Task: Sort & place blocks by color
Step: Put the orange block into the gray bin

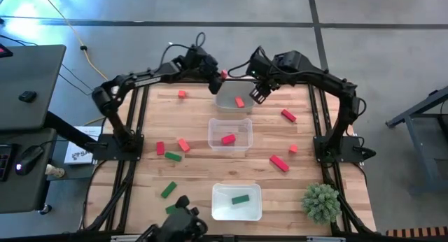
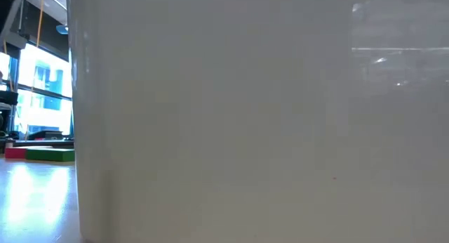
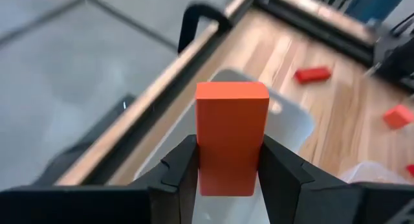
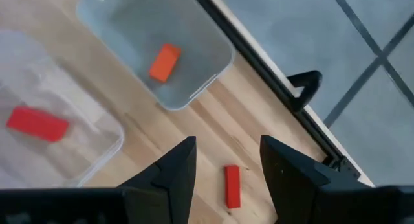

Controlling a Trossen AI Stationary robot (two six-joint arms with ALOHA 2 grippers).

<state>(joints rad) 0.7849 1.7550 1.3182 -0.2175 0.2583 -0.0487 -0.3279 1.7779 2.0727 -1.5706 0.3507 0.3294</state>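
A: Where do things stand, table down to block?

B: On the table (image 1: 150, 130), the far tray (image 1: 225, 101) holds one orange block (image 1: 240, 102). My left gripper (image 3: 228, 164) is clamped on an orange bar (image 3: 231, 136), just at that tray's left rim, long axis pointing out past the fingers.

A: And the right?

B: The right gripper (image 4: 226, 160) hovers beside the same tray, fingers apart, empty. The left is the one carrying.

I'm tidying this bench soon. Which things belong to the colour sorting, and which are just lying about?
Job:
blocks, loose on the table
orange block in the left claw
three trays, a block in each
right claw, open

Lying about:
plant ball
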